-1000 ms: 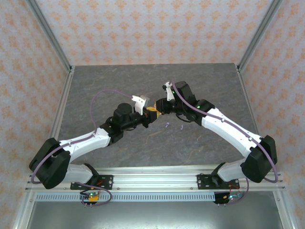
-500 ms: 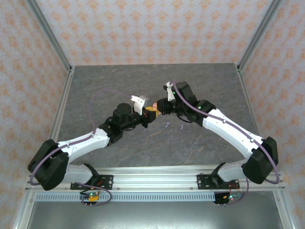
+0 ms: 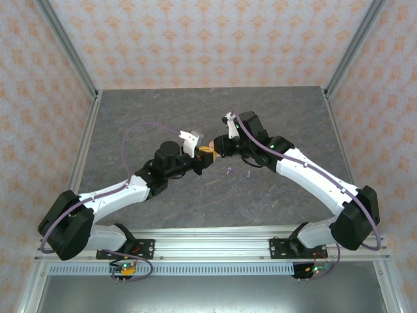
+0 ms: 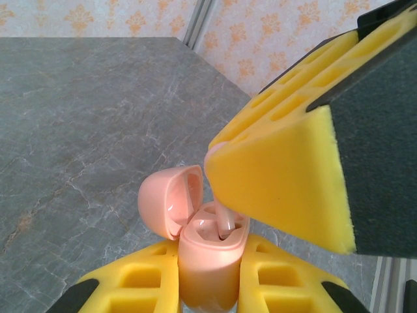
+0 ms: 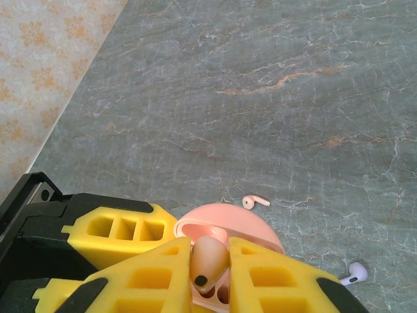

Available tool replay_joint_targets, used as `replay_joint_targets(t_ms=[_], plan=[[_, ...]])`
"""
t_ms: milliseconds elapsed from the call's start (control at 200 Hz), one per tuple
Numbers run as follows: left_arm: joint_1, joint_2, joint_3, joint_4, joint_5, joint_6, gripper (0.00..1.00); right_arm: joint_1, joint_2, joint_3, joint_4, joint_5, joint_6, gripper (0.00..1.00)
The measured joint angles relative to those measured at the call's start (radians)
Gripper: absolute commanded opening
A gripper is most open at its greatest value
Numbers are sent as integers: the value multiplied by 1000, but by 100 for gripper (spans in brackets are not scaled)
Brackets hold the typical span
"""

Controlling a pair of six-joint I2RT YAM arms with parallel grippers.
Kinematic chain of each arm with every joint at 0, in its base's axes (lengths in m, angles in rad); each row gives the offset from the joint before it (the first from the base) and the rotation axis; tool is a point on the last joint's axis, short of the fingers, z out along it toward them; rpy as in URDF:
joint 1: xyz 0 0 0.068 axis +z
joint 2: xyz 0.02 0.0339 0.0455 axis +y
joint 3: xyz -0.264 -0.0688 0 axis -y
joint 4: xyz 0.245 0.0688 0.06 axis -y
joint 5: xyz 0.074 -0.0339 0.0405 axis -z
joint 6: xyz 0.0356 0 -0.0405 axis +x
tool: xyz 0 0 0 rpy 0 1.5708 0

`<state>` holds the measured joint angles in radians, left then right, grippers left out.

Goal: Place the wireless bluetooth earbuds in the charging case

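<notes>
Insertion in progress, judged early: left jaws clamp the open pink charging case, right jaws pinch 1 salmon-pink earbud at its well, while 1 loose pink earbud and 1 lilac earbud wait on the desk

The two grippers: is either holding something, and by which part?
The left gripper clamps the open pink charging case by its lower body; the right gripper pinches a salmon-pink earbud by its head.

There are no words, numbers or signs to read on anything in these pictures.
</notes>
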<state>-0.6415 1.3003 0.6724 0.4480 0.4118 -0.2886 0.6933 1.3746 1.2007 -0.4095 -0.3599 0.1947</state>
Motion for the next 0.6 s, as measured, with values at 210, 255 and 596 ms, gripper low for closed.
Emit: replay_joint_targets(t_ms=[210,255,596], plan=[[0,0,1,-21,6,6,2,0,5,4,-23,-8,-16,18],[0,0,3,-28,7,10,2,0,5,5,-28,-10,-17,18],[0,12,46,-92,10,47,1,0,5,10,-50,-14,-25,18]])
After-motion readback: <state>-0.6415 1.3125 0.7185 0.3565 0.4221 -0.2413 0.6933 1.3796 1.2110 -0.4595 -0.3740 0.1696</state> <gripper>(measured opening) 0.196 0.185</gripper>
